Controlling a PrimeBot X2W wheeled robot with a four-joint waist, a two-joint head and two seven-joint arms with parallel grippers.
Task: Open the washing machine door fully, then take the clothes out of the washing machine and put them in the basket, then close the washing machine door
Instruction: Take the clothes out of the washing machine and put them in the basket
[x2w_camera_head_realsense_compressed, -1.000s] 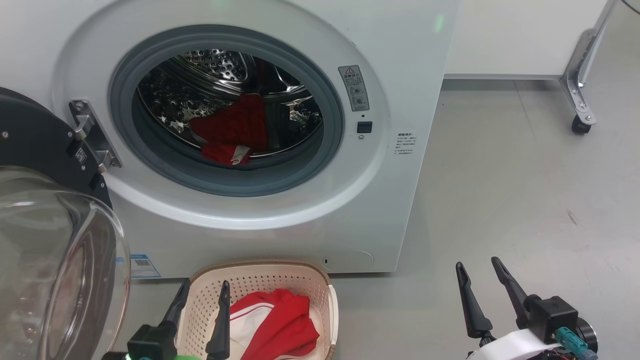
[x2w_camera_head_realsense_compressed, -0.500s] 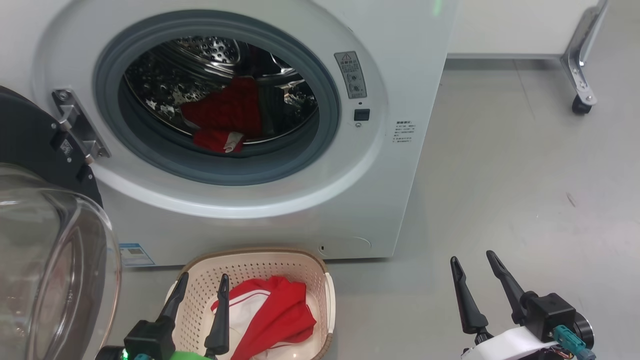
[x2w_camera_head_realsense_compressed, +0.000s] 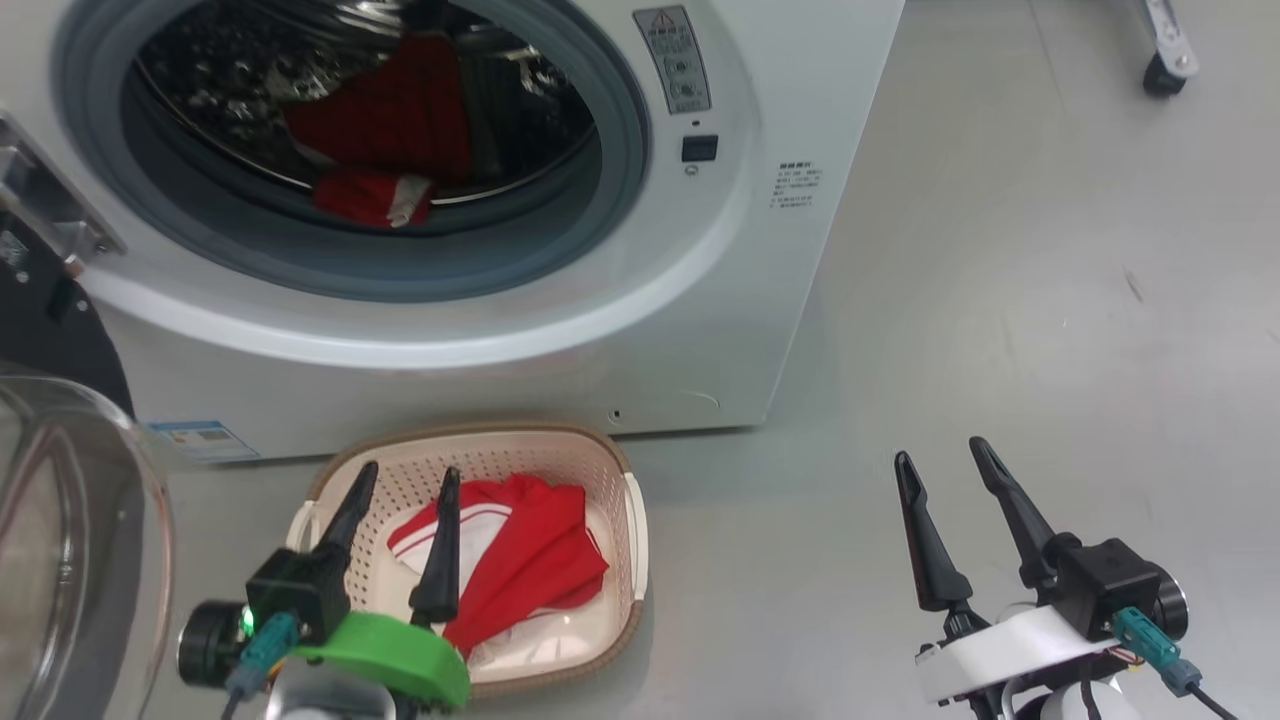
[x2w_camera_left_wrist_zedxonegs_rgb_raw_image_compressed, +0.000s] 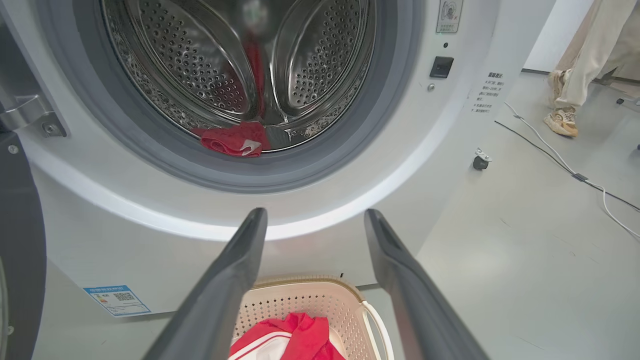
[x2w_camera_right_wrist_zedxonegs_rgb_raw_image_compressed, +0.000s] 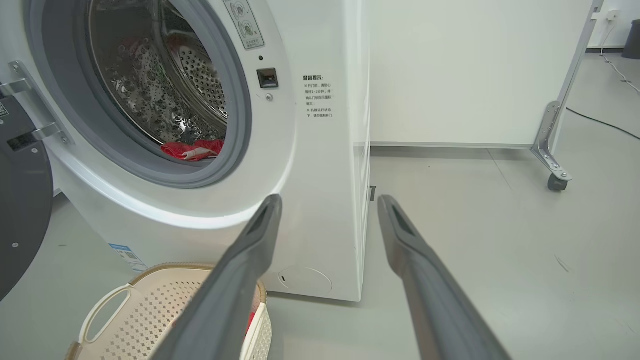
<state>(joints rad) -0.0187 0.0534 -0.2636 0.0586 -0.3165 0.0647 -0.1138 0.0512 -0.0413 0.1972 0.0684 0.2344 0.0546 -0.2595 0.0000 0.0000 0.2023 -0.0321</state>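
Dark fingers on my left gripper (x2w_camera_head_realsense_compressed: 410, 472) stand spread wide with nothing between them, hovering over the left end of the basket (x2w_camera_head_realsense_compressed: 480, 432); in the left wrist view the same open pair (x2w_camera_left_wrist_zedxonegs_rgb_raw_image_compressed: 315, 214) frames the lower front of the washing machine (x2w_camera_left_wrist_zedxonegs_rgb_raw_image_compressed: 450, 165). My right gripper (x2w_camera_head_realsense_compressed: 940, 452) is likewise spread wide and empty, well apart from the basket to its right, above bare grey floor (x2w_camera_head_realsense_compressed: 1050, 300). One of the red clothes with white stripes (x2w_camera_head_realsense_compressed: 530, 550) lies crumpled in the cream basket, which sits on the floor just in front of the white washing machine (x2w_camera_head_realsense_compressed: 700, 300), below the drum opening. A second red garment with a bit of white trim (x2w_camera_head_realsense_compressed: 365, 195) rests at the front of the steel drum (x2w_camera_left_wrist_zedxonegs_rgb_raw_image_compressed: 200, 75), just behind the grey rubber seal (x2w_camera_head_realsense_compressed: 600, 190). I see the washing machine door (x2w_camera_head_realsense_compressed: 70, 540) swung open at my left, its clear glass bowl bulging toward me and the black rim above it by the metal hinge (x2w_camera_head_realsense_compressed: 50, 220). A small blue label (x2w_camera_head_realsense_compressed: 200, 438) sits low on the machine's front. Farther right, the left wrist view shows a person's legs (x2w_camera_left_wrist_zedxonegs_rgb_raw_image_compressed: 585, 60) and a cable (x2w_camera_left_wrist_zedxonegs_rgb_raw_image_compressed: 550, 155) on the floor.
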